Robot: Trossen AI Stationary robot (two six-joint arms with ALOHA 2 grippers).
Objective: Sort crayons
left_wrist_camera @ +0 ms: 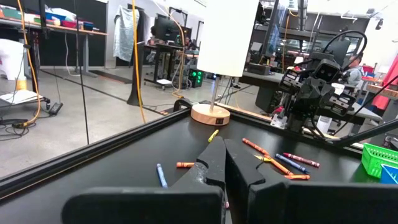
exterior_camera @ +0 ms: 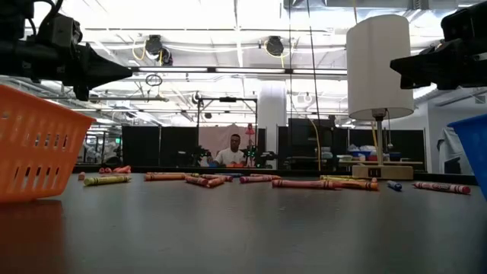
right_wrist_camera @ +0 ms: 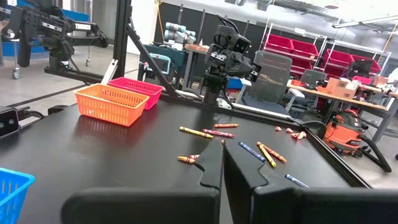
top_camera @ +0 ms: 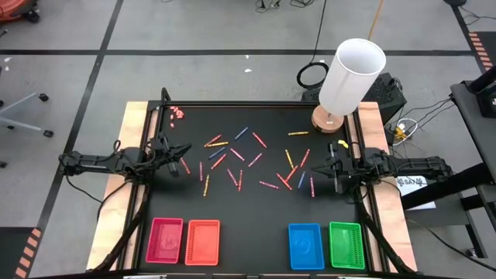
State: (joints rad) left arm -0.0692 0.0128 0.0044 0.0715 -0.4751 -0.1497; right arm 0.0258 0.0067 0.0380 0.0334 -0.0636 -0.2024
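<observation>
Hovering with both jaws closed and empty, my left gripper [top_camera: 186, 166] and right gripper [top_camera: 311, 168] flank the crayons [top_camera: 232, 172] scattered across the frame's centre, above four trays [top_camera: 203, 242].

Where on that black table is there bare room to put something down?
A bare strip runs between the scattered crayons and the row of trays, and a gap lies between the orange tray and the blue tray. The table's middle is crowded with crayons, and the lamp fills the far right corner.
</observation>
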